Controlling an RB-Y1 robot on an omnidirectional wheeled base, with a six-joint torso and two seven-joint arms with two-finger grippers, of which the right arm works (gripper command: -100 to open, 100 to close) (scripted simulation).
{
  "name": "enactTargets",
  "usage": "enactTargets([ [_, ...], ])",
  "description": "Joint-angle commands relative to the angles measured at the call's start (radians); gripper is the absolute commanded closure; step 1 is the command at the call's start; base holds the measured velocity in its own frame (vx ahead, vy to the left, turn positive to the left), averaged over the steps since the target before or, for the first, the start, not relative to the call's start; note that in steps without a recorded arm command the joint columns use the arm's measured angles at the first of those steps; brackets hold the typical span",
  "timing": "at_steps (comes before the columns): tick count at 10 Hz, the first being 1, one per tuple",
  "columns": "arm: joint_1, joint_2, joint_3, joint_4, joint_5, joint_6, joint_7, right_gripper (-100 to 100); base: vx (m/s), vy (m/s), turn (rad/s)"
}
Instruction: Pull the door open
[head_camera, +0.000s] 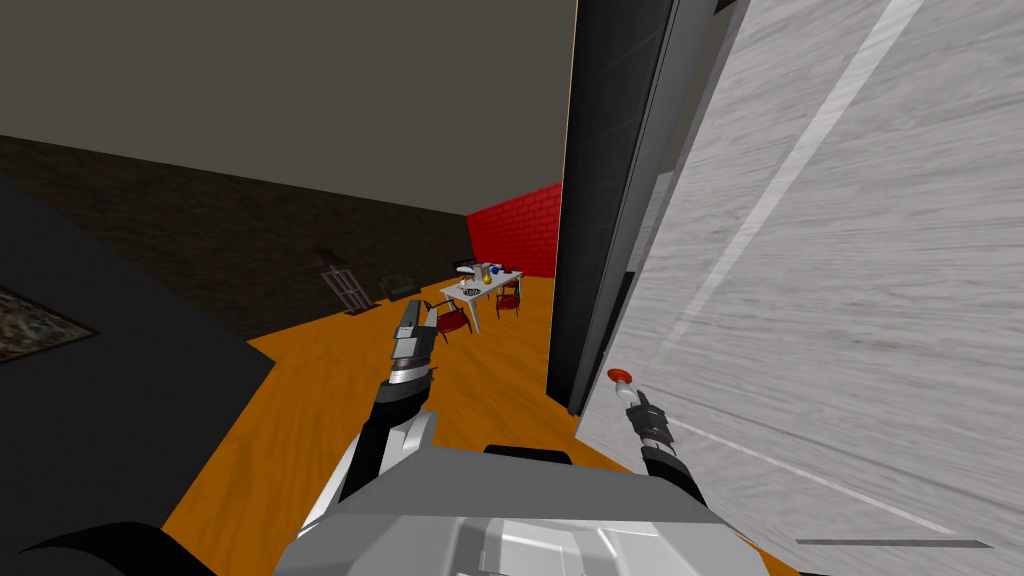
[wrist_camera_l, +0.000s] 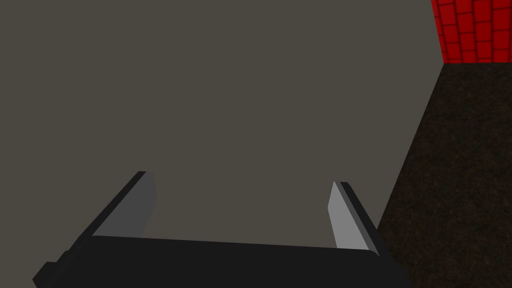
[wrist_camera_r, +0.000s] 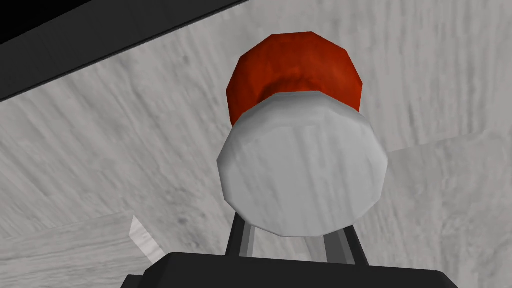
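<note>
**Right gripper on knob, door edge just off frame**

Head view, left to right:
- Dark wall (head_camera: 120, 400) on the left, a picture (head_camera: 30, 325) hung on it
- Orange floor (head_camera: 300, 400) runs wide from that wall across to the frame and back to a far white table (head_camera: 482, 287) with chairs, under a red brick wall (head_camera: 515, 235)
- Left gripper (head_camera: 413, 335) is held out over the floor, apart from the door. Left wrist view: gripper (wrist_camera_l: 240, 215) released, fingers (wrist_camera_l: 345, 220) spread, nothing between them
- Dark frame (head_camera: 600, 200) stands upright. The pale wood-grain door (head_camera: 850, 300) is just beside it, with a narrow dark gap along the door's near edge
- Knob (head_camera: 619, 376) sits low on the door, close to that edge, red base showing
- Right gripper (head_camera: 628, 390) reaches up to the knob

Right wrist view:
- Knob (wrist_camera_r: 302, 165) has a pale cap over a red base and lies directly ahead of the gripper (wrist_camera_r: 292, 245)
- Fingers (wrist_camera_r: 350, 245) are drawn in close, clenched on the knob, tips hidden beneath the cap
- Dark frame (wrist_camera_r: 100, 35) crosses near the knob
</note>
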Motion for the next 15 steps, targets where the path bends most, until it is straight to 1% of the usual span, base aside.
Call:
enactTargets([
  [1,-0.007,0.011,0.021,-0.019,-0.010,-0.009,-0.050,100,-0.047,-0.012,0.044],
  [2,-0.007,0.011,0.021,-0.019,-0.010,-0.009,-0.066,100,-0.036,-0.011,0.027],
  [3,-0.005,0.009,0.027,-0.022,-0.021,-0.009,-0.099,100,-0.031,-0.008,0.064],
  [5,-0.005,0.009,0.027,-0.022,-0.021,-0.009,-0.107,100,-0.016,0.000,0.009],
  [6,-0.003,0.008,0.032,-0.024,-0.031,-0.009,-0.149,100,-0.017,0.002,0.024],
  [7,-0.003,0.008,0.032,-0.024,-0.031,-0.009,-0.149,100,-0.025,-0.001,0.034],
  [8,-0.001,0.006,0.036,-0.026,-0.042,-0.009,-0.185,100,-0.029,-0.006,0.044],
  [9,-0.001,0.006,0.036,-0.026,-0.042,-0.009,-0.189,100,-0.023,-0.004,0.033],
  [10,0.000,0.005,0.041,-0.028,-0.052,-0.010,-0.230,100,-0.028,-0.005,0.045],
  [13,0.000,0.005,0.041,-0.025,-0.052,-0.010,-0.230,100,-0.009,-0.003,0.002],
  [14,0.002,0.004,0.046,-0.030,-0.062,-0.010,-0.271,100,-0.017,-0.001,0.031],
  [15,0.004,0.002,0.051,-0.032,-0.072,-0.010,-0.295,100,-0.039,-0.005,0.073],
])
